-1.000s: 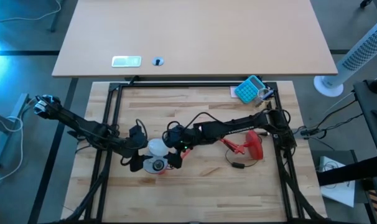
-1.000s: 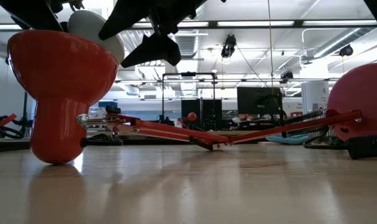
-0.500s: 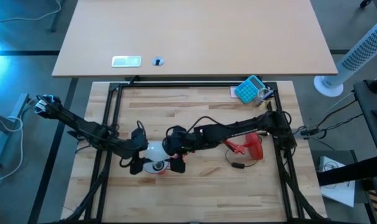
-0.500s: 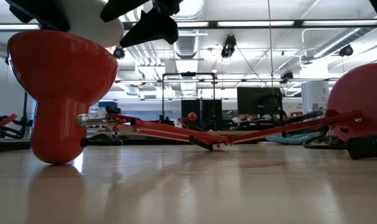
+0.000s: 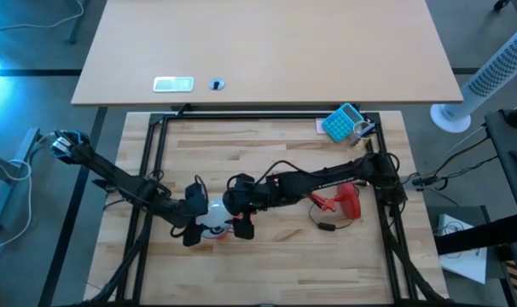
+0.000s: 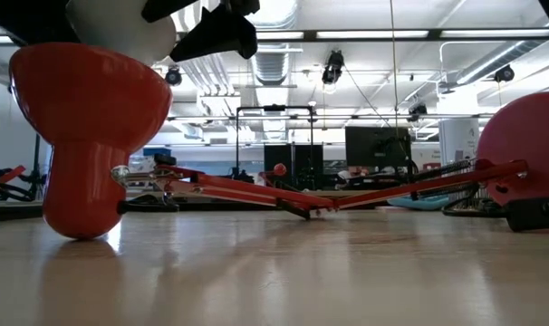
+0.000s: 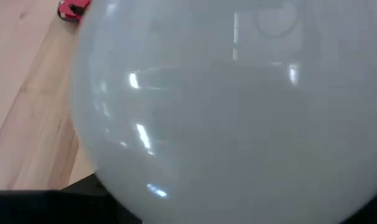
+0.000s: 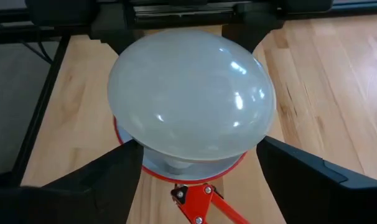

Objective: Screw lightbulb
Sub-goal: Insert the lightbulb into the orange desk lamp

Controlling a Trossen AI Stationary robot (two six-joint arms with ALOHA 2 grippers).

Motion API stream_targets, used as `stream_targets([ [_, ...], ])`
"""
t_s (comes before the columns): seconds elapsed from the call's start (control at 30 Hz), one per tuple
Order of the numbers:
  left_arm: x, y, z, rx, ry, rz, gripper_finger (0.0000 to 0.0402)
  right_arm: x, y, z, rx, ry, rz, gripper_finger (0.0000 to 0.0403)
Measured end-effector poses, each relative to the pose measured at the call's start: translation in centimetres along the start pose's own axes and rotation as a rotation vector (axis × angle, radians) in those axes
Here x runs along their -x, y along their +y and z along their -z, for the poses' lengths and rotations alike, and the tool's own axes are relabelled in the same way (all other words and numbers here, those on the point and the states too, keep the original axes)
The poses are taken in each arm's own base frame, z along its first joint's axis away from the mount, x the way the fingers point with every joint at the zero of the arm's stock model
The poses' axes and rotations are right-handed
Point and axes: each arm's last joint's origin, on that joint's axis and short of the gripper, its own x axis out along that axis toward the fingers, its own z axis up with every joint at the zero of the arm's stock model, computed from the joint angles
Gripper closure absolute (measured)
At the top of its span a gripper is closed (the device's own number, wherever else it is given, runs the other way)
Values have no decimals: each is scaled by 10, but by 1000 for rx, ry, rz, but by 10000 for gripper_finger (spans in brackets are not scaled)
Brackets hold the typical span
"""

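Observation:
The lightbulb [image 8: 191, 93], a white dome, stands over the red lamp shade [image 6: 89, 91], which sits upright on the table with its opening up. The bulb's narrow end [image 8: 176, 163] points down into the shade's white inside. My left gripper [image 5: 199, 223] comes from the table's left and is part open around the dome, which fills the left wrist view [image 7: 238, 106]. My right gripper [image 8: 201, 146] comes from the right. It is open, with one finger on each side of the bulb's lower part, above the shade's rim [image 8: 229, 165]. My left gripper pinches the bulb's dome between its two fingers [image 8: 111, 34], one on each side of the dome's wide part [image 8: 129, 53]. It comes from the table's left, slanting down. The bulb is slightly tilted, its narrow end down in the shade. Whether my right gripper's fingers touch the bulb, I cannot tell.
The lamp's red jointed arm [image 6: 302, 195] lies along the table from the shade to the red base [image 5: 351, 200] at the right. A teal calculator [image 5: 342, 122] lies at the far right. Black frame rails [image 5: 148, 170] run along the table's sides.
Both grippers and the bulb have gone a little toward the table's near edge. The bulb, which was just beyond the shade, now stands over it. My right gripper has rolled somewhat about its own line.

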Motion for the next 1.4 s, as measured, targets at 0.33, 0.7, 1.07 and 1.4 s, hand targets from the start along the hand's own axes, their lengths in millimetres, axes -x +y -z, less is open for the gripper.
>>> stream_targets([
  [0.33,1,4,5,-16,51,-35,132,-10,0,6,5,18,2,95],
  [0.7,2,2,6,-14,84,22,132,-14,1,7,-1,11,-13,96],
  [1.07,11,4,5,14,86,56,132,-14,1,7,-26,15,-14,95],
  [1.4,11,2,4,22,98,81,132,-14,2,7,-30,15,-14,100],
])
